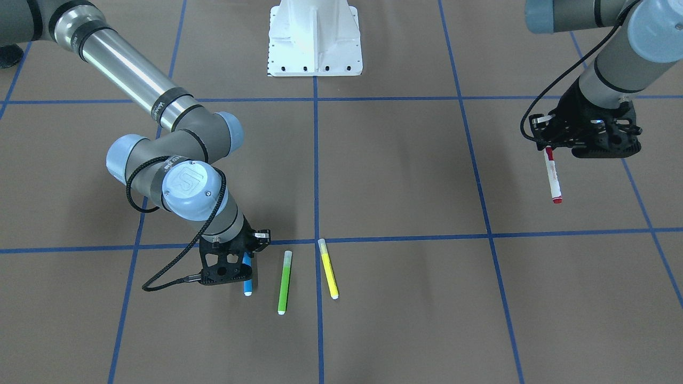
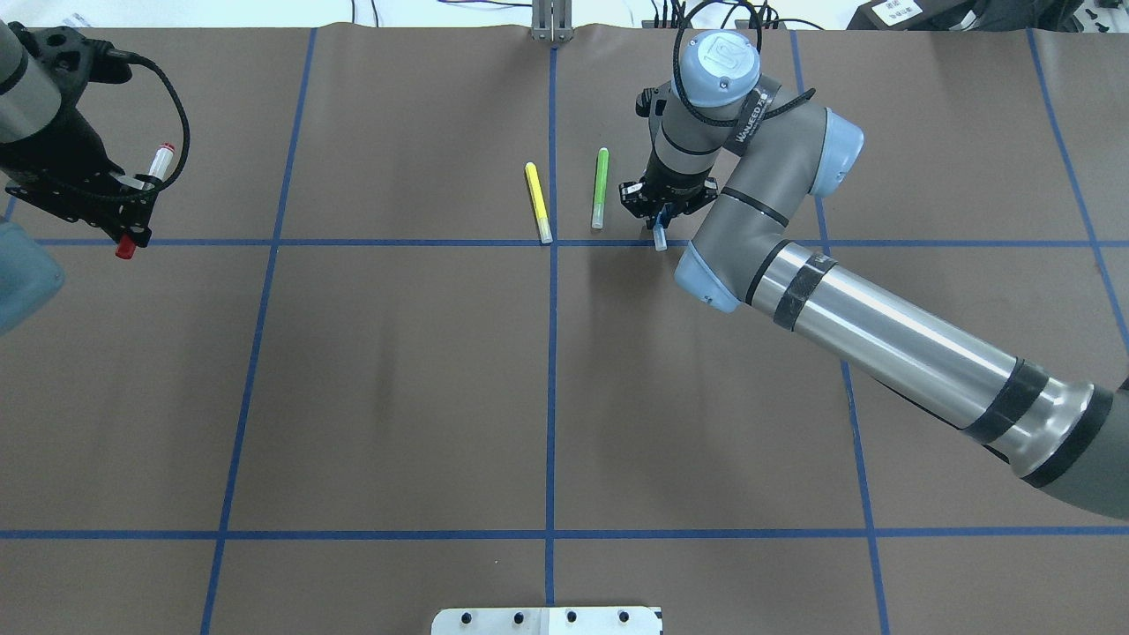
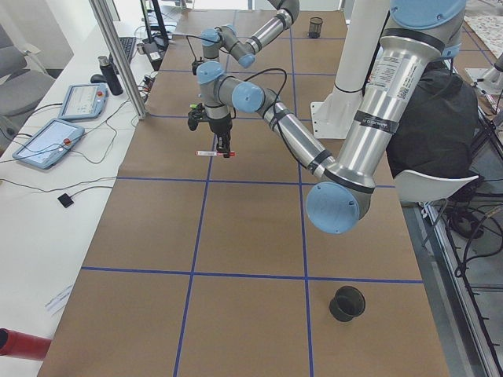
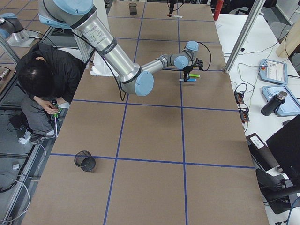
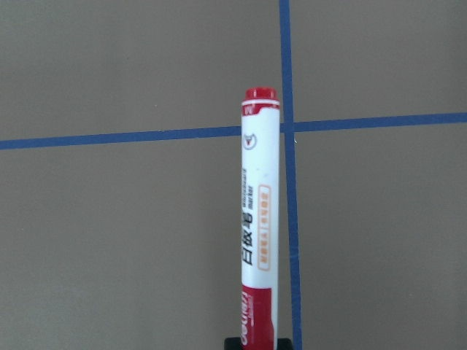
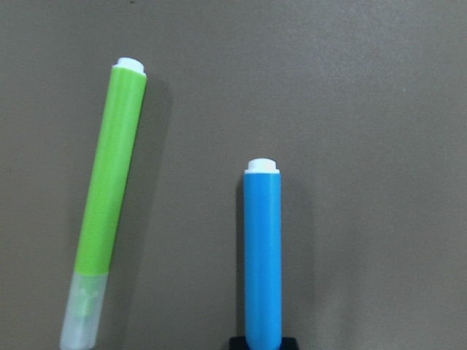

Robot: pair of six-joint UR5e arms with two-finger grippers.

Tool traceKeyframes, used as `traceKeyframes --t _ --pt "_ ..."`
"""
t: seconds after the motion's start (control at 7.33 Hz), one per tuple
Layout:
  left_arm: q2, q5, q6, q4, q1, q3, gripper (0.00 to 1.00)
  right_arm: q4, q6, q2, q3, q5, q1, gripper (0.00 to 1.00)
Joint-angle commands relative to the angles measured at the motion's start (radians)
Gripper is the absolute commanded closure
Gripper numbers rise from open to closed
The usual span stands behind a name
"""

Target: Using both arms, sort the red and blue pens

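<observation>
Table (image 2: pixel 397 370) brown, gridded with blue tape (image 2: pixel 551 370). Overhead view, taken from its left edge across.

At 9 o'clock edge: left gripper (image 2: pixel 134 187), closed tight on red pen (image 2: pixel 159 163), held above the table. Red cap poking out toward 7 o'clock, white barrel slanting toward 1 o'clock. Through left wrist camera: barrel with red print running up to 12 o'clock, red-ringed end on top, pinched at 6 o'clock edge of frame.

Well apart, up toward 12 o'clock from table centre, three slim sticks almost parallel. First, yellow marker (image 2: pixel 538 203), lying flat, clear cap toward 6 o'clock, cap end at a crossing of two blue lines. Just at its 3 o'clock, apart from it, green marker (image 2: pixel 600 188), clear cap also toward 6 o'clock. At 3 o'clock again, near the green one: blue pen (image 6: pixel 263 255), clamped in right gripper (image 2: pixel 660 216), clear cap poking out toward 6 o'clock, white end up at 12 o'clock in right wrist view. Lifted or resting on the table: cannot tell. Beyond, right arm (image 2: pixel 882 326) stretching off toward 4 o'clock corner.
</observation>
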Motion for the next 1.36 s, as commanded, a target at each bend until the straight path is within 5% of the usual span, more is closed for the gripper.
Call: traceKeyframes --t 0.0,0.41,1.09,1.23 --pt "0.127 0.0 0.158 0.005 -0.07 -0.034 1.0 -0.145 -0.045 0.003 0.098 0.02 0.033 1.0" --pt "0.32 0.005 0.396 0.002 -0.209 -0.039 1.0 -0.186 -0.049 -0.002 0.122 0.011 0.052 1.0" --pt "0.675 -0.009 0.436 0.008 -0.472 -0.068 1.0 -0.289 -0.057 -0.129 0.294 -0.003 0.133 1.0" --pt "0.716 -0.082 0.436 0.049 -0.52 -0.043 1.0 -0.337 -0.072 -0.134 0.32 -0.003 0.142 1.0"
